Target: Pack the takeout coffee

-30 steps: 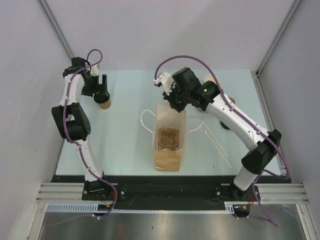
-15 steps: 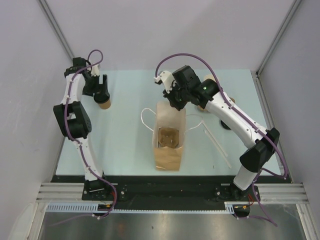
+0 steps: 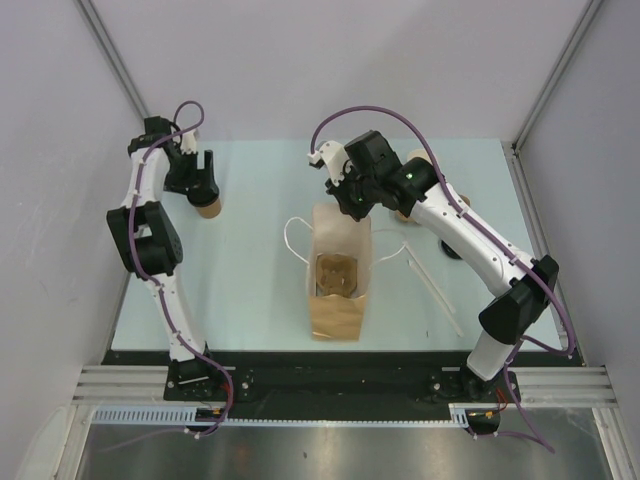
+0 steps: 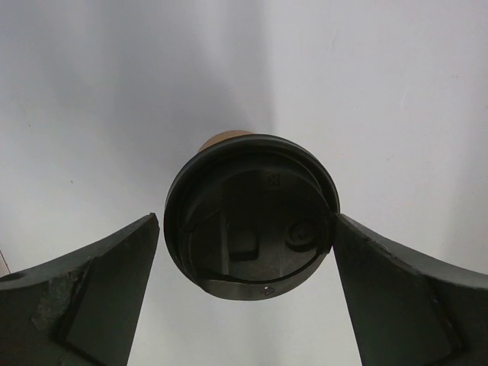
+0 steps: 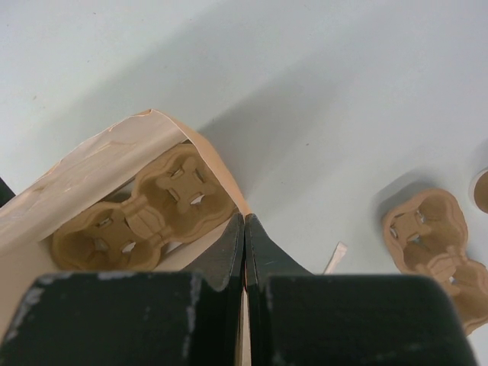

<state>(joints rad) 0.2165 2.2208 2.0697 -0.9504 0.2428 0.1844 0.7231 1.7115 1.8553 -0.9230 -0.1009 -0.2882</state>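
Top external: high above near edge, looking down over whole table. Left wrist: close, down on lidded cup. Right wrist: close above bag mouth; both seen from top.

Mid-table we find the paper bag, a cup carrier inside it, a second carrier on the table to its right, our lidded cup far left, standing between the fingers of the left gripper, the right gripper at the bag's far rim.
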